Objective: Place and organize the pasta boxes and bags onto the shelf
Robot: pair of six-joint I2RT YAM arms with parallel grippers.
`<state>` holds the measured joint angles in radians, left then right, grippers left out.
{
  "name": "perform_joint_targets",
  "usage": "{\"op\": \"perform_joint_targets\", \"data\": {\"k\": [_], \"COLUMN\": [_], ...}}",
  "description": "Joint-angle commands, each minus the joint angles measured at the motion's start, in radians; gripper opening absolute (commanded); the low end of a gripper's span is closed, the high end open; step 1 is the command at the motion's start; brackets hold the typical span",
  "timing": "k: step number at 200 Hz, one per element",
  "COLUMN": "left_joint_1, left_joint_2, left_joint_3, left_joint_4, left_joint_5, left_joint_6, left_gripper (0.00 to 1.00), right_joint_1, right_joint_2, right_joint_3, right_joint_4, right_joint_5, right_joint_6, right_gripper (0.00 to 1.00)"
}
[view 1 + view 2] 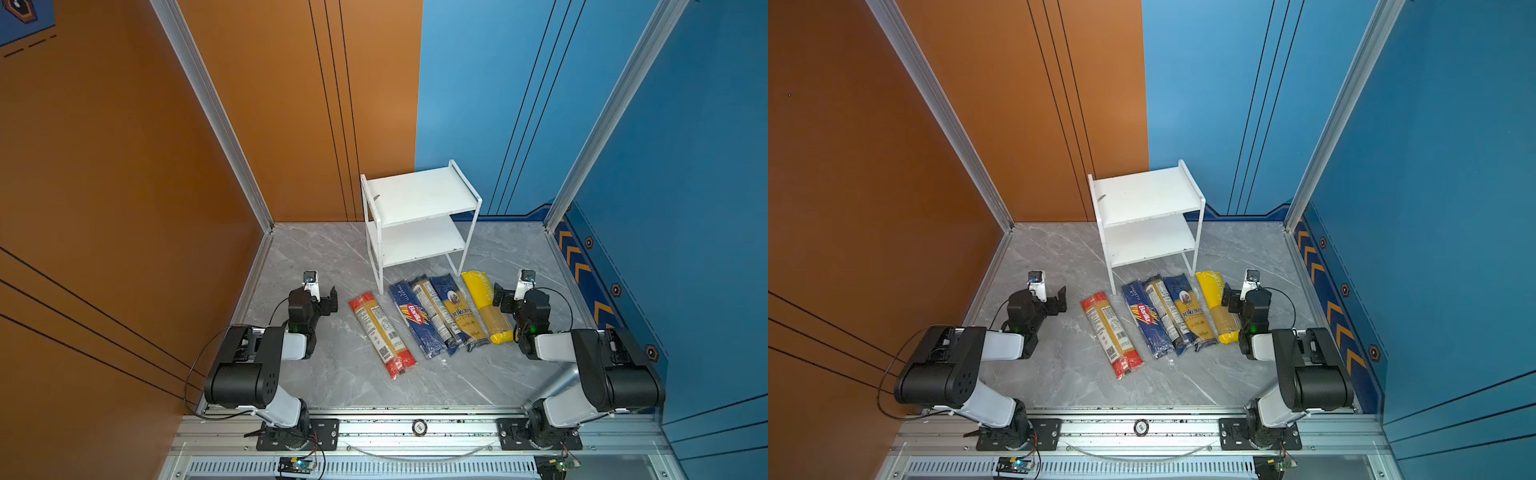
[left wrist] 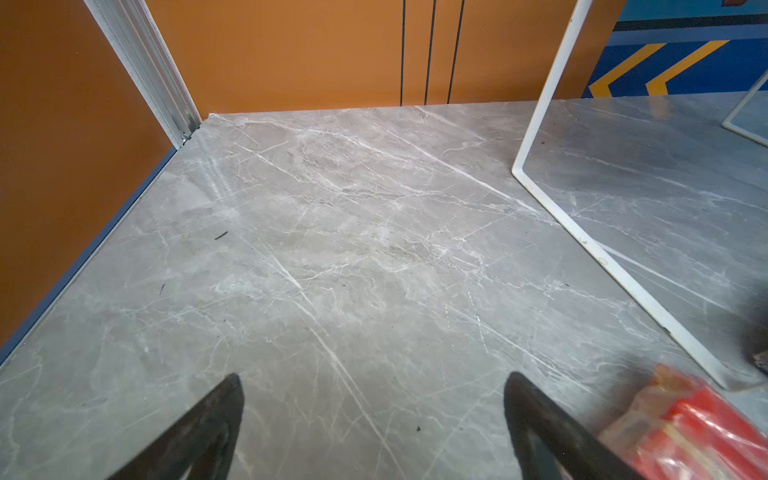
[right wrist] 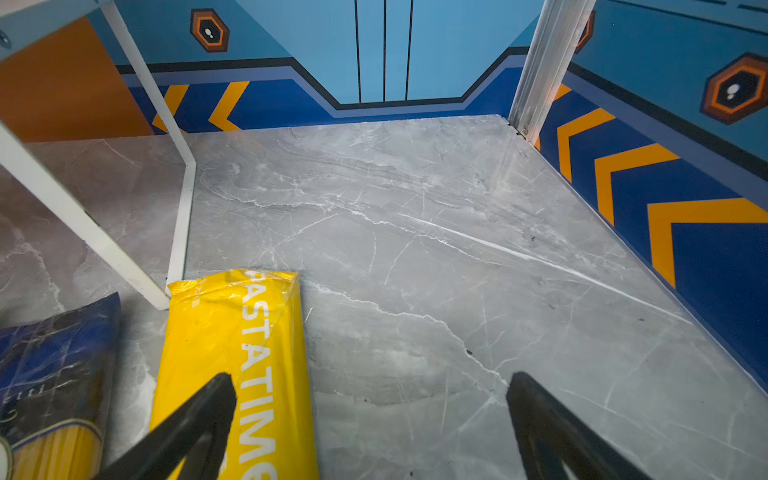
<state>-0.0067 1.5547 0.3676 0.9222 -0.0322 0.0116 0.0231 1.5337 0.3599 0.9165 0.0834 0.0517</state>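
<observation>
Five long pasta packs lie side by side on the grey marble table in front of the white two-tier shelf [image 1: 420, 192] [image 1: 1148, 195], whose boards are bare. From left to right they are red-ended clear [image 1: 381, 336] [image 1: 1111, 334], dark blue Barilla [image 1: 415, 319], clear with dark label [image 1: 436, 313], blue-yellow with portrait [image 1: 457, 312], and bright yellow [image 1: 486, 305] [image 3: 232, 353]. My left gripper [image 1: 328, 301] [image 2: 374, 376] stands open over bare table, left of the red-ended pack [image 2: 698, 432]. My right gripper [image 1: 498, 296] [image 3: 371, 375] is open, one finger above the yellow pack's edge.
Orange wall panels close the left and back left, blue ones the back right and right. Aluminium posts [image 1: 216, 120] stand at the rear corners. The shelf's thin white legs [image 2: 602, 253] [image 3: 183, 216] rest on the table near both grippers. A metal rail [image 1: 415, 428] runs along the front edge.
</observation>
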Motion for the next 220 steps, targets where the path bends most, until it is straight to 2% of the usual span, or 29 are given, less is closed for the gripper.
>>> {"op": "perform_joint_targets", "data": {"k": [1, 95, 145, 220], "left_joint_1": [0.001, 0.001, 0.007, -0.003], "left_joint_2": [0.005, 0.006, 0.007, -0.019], "left_joint_3": [0.013, 0.012, 0.014, -0.017], "left_joint_4": [-0.006, -0.005, -0.006, 0.032], "left_joint_5": [0.017, 0.015, 0.019, -0.012], "left_joint_6": [0.011, 0.011, 0.005, 0.005], "left_gripper": [0.98, 0.98, 0.98, 0.98], "right_joint_1": [-0.002, 0.000, 0.015, 0.015], "right_joint_2": [0.014, 0.013, 0.011, 0.026], "right_joint_3": [0.014, 0.009, -0.117, -0.163], "right_joint_4": [-0.008, -0.001, 0.238, 0.344], "right_joint_5": [0.007, 0.010, 0.022, 0.053], "right_joint_6": [0.009, 0.006, -0.012, -0.001], "right_gripper": [1.00, 1.00, 1.00, 1.00]}}
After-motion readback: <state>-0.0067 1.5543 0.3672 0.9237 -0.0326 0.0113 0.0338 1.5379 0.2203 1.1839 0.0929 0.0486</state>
